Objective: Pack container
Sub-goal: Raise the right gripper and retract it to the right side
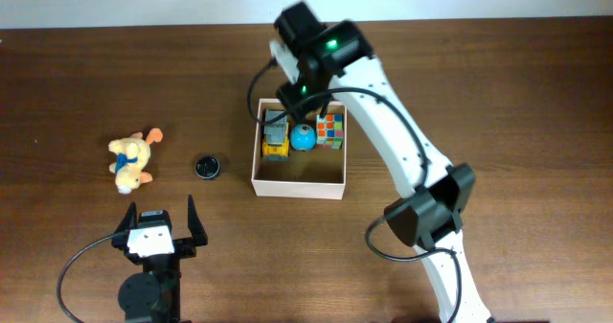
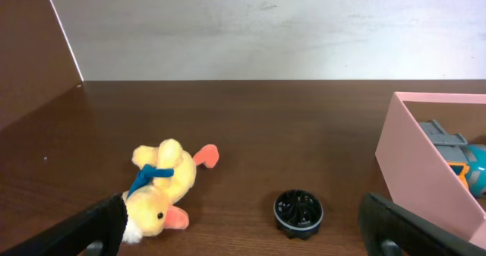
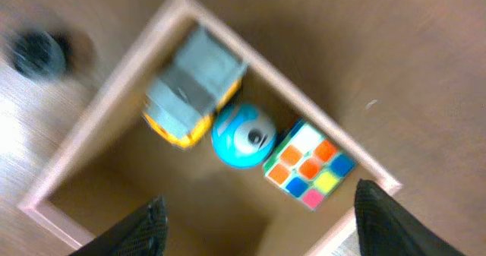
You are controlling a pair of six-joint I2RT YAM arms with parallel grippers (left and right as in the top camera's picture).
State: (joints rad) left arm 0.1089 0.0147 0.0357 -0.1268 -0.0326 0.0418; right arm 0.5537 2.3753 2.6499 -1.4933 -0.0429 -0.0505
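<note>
I rate the container [image 1: 299, 170] light and thin-walled, so I would pinch one wall at its rim; left gripper [image 1: 160, 218] and right gripper [image 3: 262, 225] both stand apart, empty.

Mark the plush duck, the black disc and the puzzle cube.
plush duck [image 1: 131, 162], overhead view, middle of its body.
black disc [image 2: 298, 211], left wrist view, top face.
puzzle cube [image 3: 310, 165], right wrist view, centre of its coloured face.
</note>
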